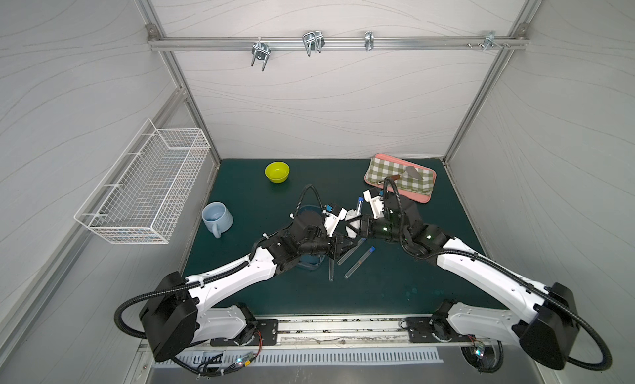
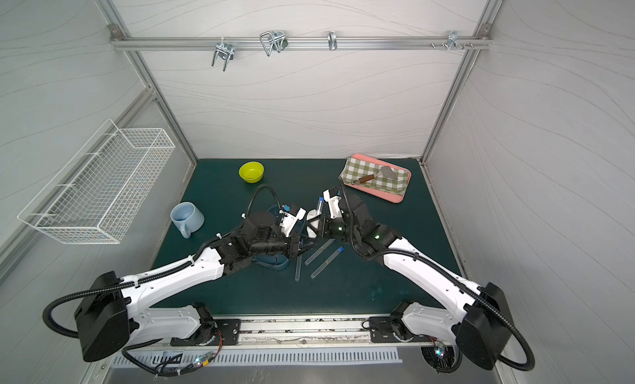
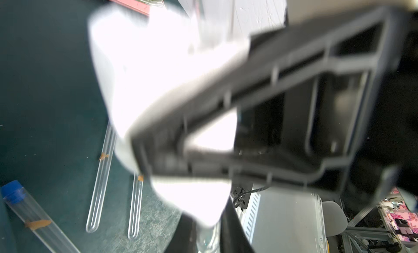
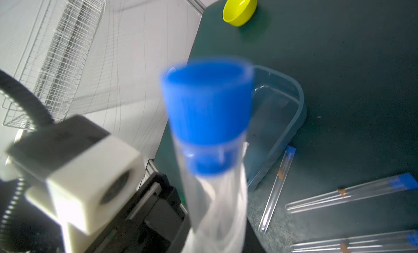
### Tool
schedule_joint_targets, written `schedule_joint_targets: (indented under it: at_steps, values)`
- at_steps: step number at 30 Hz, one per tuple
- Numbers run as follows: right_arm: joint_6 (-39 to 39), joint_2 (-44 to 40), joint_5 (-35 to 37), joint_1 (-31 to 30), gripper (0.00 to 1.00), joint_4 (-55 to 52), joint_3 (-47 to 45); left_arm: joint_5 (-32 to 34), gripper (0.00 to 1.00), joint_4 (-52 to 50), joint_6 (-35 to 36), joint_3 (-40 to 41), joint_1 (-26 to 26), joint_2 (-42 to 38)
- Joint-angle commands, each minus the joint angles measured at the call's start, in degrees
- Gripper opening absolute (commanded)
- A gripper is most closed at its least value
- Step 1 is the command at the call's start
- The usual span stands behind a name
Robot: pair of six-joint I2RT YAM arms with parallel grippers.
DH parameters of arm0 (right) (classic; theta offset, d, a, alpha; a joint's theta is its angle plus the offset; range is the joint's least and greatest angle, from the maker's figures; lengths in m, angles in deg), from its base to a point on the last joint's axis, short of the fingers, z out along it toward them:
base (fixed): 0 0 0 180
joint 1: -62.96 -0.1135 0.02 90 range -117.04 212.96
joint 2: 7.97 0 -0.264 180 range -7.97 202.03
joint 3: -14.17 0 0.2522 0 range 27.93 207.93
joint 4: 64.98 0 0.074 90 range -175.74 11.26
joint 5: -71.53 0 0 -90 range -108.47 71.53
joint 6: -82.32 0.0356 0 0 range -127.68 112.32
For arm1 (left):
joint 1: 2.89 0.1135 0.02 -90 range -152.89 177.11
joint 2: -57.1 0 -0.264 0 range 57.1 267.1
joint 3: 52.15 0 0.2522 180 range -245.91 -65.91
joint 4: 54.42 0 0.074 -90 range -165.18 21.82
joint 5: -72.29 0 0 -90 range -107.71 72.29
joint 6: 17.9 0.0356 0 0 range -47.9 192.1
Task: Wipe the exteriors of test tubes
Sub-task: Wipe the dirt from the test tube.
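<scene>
One test tube [image 1: 358, 207] with a blue cap [image 4: 207, 104] stands upright above the mat between the two arms. My left gripper [image 3: 207, 238] is shut on its rounded lower end; in a top view this gripper [image 1: 347, 244] sits below the cloth. A white wipe [image 3: 147, 66] is wrapped round the tube's middle, and my right gripper [image 4: 214, 236] is shut on that wipe [image 1: 351, 224]. Three more test tubes [image 1: 359, 262] [image 1: 348, 252] [image 1: 331, 269] lie on the green mat just in front, with orange marks showing in the wrist views [image 3: 103, 156].
A clear plastic tub [image 4: 282, 118] sits under my left arm. A yellow-green bowl [image 1: 277, 171] and a blue mug [image 1: 216, 217] stand to the left. A pink tray [image 1: 426, 196] with a checked cloth and a spatula is at the back right. A wire basket [image 1: 144, 190] hangs on the left wall.
</scene>
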State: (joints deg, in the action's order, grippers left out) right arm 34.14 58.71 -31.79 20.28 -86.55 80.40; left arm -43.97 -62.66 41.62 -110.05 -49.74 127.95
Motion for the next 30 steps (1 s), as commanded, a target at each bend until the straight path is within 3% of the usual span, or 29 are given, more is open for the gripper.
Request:
schedule_joint_targets:
  at_steps: [1, 9, 17, 21, 25, 30]
  values:
    - [-2.96, 1.57, -0.76, 3.61, 0.21, 1.7, 3.56, -3.19, 0.07, 4.35, -0.56, -0.6, 0.27, -1.12]
    - [-3.51, 2.28, -5.17, 5.55, 0.21, 4.56, 3.66, -6.3, 0.07, 9.78, -5.35, 0.77, 2.16, -1.28]
    - [1.31, -3.8, 0.23, -1.84, 0.21, 8.48, -6.76, -7.12, 0.07, 11.13, -7.01, 0.57, 3.41, -1.26]
    - [2.63, -5.06, 1.8, -2.59, 0.21, 9.75, -8.87, -7.23, 0.07, 11.44, -7.41, 0.5, 3.43, -0.97]
    - [-0.21, -4.19, 1.6, -0.75, 0.22, 8.87, -6.01, -7.71, 0.07, 11.44, -7.47, 0.55, 3.43, -0.66]
    - [-2.64, -0.18, -4.43, 5.84, 0.23, 8.45, 0.43, -8.42, 0.07, 11.76, -7.66, 0.81, 3.43, -0.55]
